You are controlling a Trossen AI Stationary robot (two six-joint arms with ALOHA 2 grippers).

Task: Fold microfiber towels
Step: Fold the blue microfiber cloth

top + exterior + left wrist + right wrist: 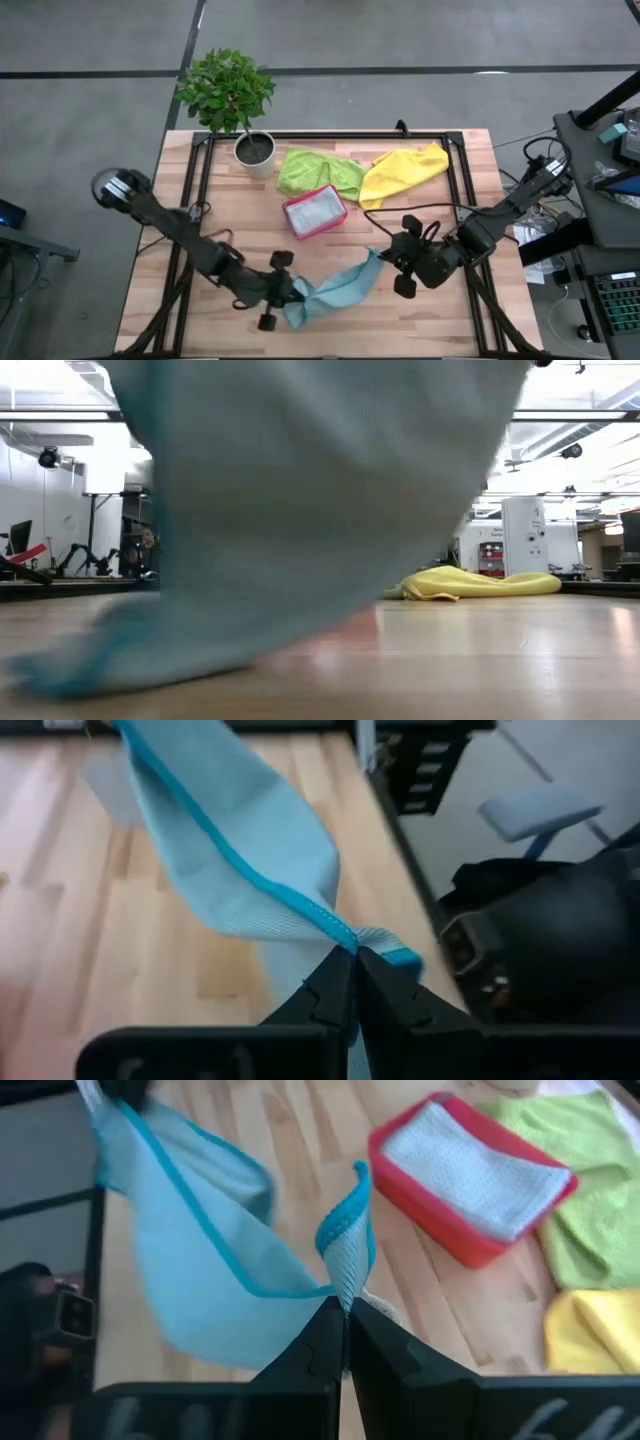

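A light teal-blue microfiber towel (340,288) hangs between my two grippers near the table's front edge, and it fills most of the low view (300,510). My left gripper (297,293) is shut on its near-left end and my right gripper (385,256) on its far-right end. A lime green towel (318,172) and a yellow towel (402,170) lie crumpled at the back of the table. A pale grey towel (316,208) lies folded in a pink tray (296,226) at the middle. My left gripper (355,958) pinches the teal towel's darker hemmed edge (335,928) at a corner between its two fingertips, slanting down from the table's left. The cloth runs away from the fingers toward the other gripper, bunched at the pinch. My right gripper (345,1308) pinches another hemmed corner (343,1265) of the teal towel between its fingertips, slanting down from the table's right. The corner sticks up past the fingers. The rest sags slack toward the left gripper, and its lowest part (60,660) seems to reach the table.
A potted plant (255,148) stands at the back left. A black frame (330,135) runs around the table's edge. Bare wood lies at the table's left (200,240) and near right (440,320). A desk with gear (610,200) stands beyond the right edge.
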